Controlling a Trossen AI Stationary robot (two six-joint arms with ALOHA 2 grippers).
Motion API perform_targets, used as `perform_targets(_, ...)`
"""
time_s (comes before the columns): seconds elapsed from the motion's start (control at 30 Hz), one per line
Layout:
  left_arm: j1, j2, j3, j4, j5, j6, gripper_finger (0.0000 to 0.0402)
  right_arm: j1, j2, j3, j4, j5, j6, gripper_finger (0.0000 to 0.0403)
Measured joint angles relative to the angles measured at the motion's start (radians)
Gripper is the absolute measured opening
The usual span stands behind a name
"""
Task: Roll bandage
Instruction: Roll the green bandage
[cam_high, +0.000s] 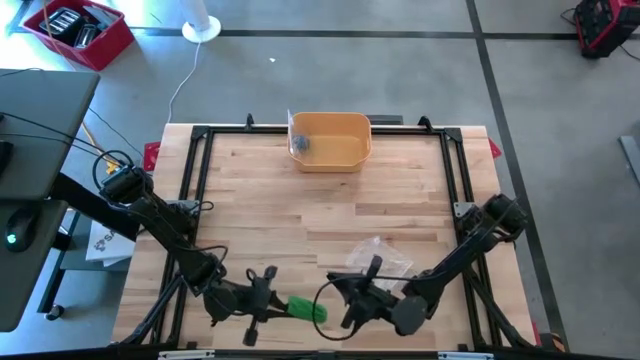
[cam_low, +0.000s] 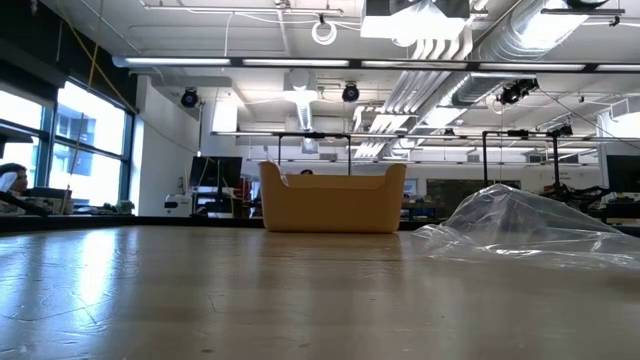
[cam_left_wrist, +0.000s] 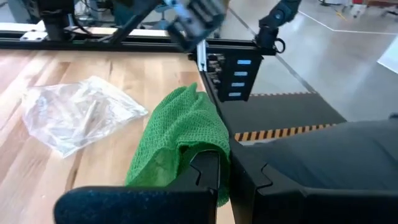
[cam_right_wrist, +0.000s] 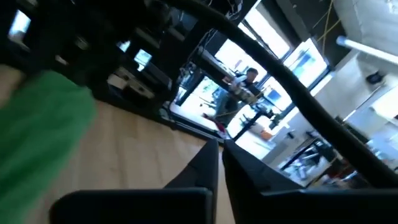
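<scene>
Your left claw (cam_high: 268, 296), at the lower centre of the high view, is clamped on one end of the green bandage (cam_high: 305, 309), probably to anchor it while the other arm winds. The bandage hangs in the air well above the counter (cam_high: 330, 210), between the two claws. Your right claw (cam_high: 355, 297) sits just beside its other end, fingers nearly together with nothing visibly in them. Count one bandage, one crumpled clear plastic bag (cam_high: 378, 256) near the right arm, and one yellow bin (cam_high: 331, 140) at the top centre, well apart.
</scene>
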Motion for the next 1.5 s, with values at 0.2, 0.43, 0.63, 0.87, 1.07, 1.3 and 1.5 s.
perform_targets(0.2,0.007,0.000,0.000,0.015,-0.074,-0.043,0.0008,0.052,0.000,0.000,-0.147,-0.074,0.281,0.0083)
perform_targets(0.43,0.025,0.002,-0.001,0.198,-0.106,-0.049,0.0008,0.071,0.000,0.000,-0.537,-0.184,0.740,0.0143)
perform_targets(0.63,0.025,0.000,0.000,0.374,-0.100,0.108,0.0008,0.031,0.076,0.000,-0.283,-0.264,0.687,0.0154)
perform_targets(0.87,0.017,0.000,0.000,0.585,-0.089,0.314,0.0008,-0.017,0.097,0.000,0.218,-0.220,0.369,0.0154)
perform_targets(1.07,0.016,0.000,0.000,0.675,-0.029,0.421,0.0008,-0.037,0.097,0.000,0.443,-0.381,0.190,0.0154)
perform_targets(1.3,0.016,0.000,0.000,0.691,-0.026,0.446,0.0008,-0.058,0.097,0.021,0.453,-0.492,0.175,0.0154)
perform_targets(1.5,0.016,0.000,0.000,0.690,-0.025,0.477,0.0007,-0.057,0.097,0.088,0.456,-0.494,0.049,0.0154)
